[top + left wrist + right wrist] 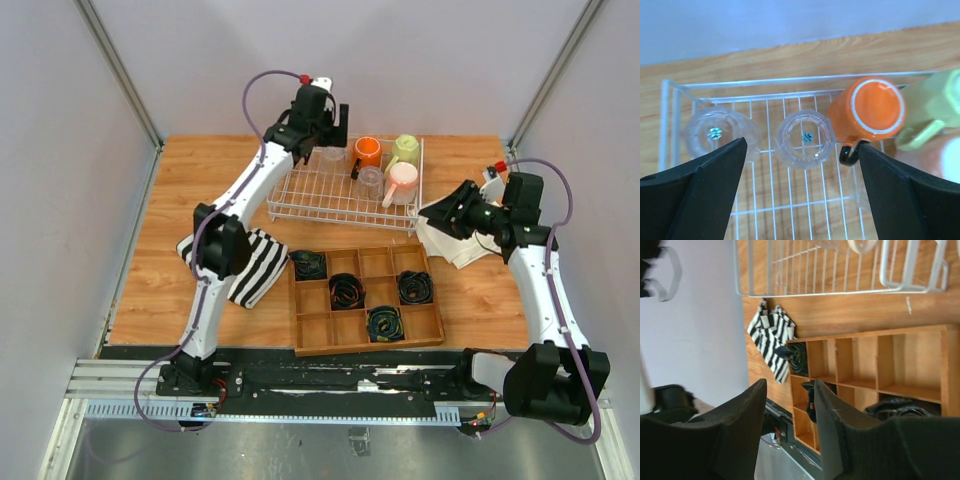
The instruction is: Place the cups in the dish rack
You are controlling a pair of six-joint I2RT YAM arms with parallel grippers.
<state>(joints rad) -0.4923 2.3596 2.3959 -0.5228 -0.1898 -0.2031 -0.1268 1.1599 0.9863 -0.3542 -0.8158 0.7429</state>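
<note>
The white wire dish rack (330, 195) stands at the back of the table. In it are an orange mug (367, 151), a pale yellow-green mug (406, 149), a white-pink mug (402, 181) and clear tumblers (370, 182). My left gripper (325, 130) hovers open and empty over the rack's back left. The left wrist view shows two clear tumblers, one (804, 137) between my gripper's fingertips (802, 145) and another (715, 133) further left, away from the orange mug (872, 111). My right gripper (434, 212) is open and empty by the rack's right end, and its open jaws show in the right wrist view (790, 385).
A wooden compartment tray (365, 298) of black cables lies in front of the rack. A striped cloth (255, 262) lies left of it. A white cloth (452, 245) lies under my right gripper. The rack's front left (790, 200) is bare grid.
</note>
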